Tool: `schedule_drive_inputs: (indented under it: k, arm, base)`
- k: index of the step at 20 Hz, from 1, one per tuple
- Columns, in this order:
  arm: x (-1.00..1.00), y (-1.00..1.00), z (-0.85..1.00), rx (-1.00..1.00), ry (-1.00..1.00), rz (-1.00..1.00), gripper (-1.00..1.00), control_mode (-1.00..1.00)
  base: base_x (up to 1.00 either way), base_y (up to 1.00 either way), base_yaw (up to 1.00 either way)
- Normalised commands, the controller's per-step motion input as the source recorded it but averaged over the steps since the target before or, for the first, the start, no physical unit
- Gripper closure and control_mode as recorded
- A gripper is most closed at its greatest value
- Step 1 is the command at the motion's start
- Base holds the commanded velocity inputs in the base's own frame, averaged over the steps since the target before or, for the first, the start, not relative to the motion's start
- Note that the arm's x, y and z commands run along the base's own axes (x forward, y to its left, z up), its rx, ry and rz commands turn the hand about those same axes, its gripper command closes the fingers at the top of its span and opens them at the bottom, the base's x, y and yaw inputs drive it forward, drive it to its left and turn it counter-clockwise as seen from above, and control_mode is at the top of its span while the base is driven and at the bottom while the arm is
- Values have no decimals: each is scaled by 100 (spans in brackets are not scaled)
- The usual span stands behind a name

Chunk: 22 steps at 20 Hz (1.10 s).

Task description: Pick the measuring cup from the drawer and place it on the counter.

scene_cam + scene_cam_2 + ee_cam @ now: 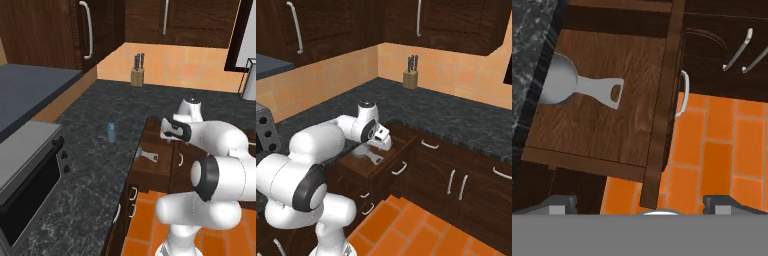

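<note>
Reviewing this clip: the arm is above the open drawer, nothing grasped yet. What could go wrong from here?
1. The measuring cup lies at the back of the drawer, its bowl partly under the counter edge, so a straight descent may strike the stone.
2. The gripper, open and empty, sits over the drawer front, off to the side of the cup; closing there would miss.
3. The flat handle lies flush on the wood, so the fingers may slip off it.

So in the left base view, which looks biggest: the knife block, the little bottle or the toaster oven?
1. Toaster oven, biggest by far, though it sits nearest the camera.
2. Knife block.
3. Water bottle, looking about the same size as the knife block, so those two are unsure.
</note>
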Motion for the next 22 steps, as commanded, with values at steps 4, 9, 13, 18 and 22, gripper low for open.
schedule_drive_inputs:
  k: [4,9,13,18,22]
  arm:
    - [10,-28,-45,0,4,-7,-100,-100]
    - [15,-19,-60,0,1,0,-100,-100]
    - [41,-11,-46,0,0,0,-100,-100]
    - [47,1,-39,-3,0,-1,-100,-100]
    - [42,-35,-50,-1,0,-6,-100,-100]
  base:
    - [0,0,0]
    - [0,0,0]
    - [0,0,0]
    - [0,0,0]
    - [0,0,0]
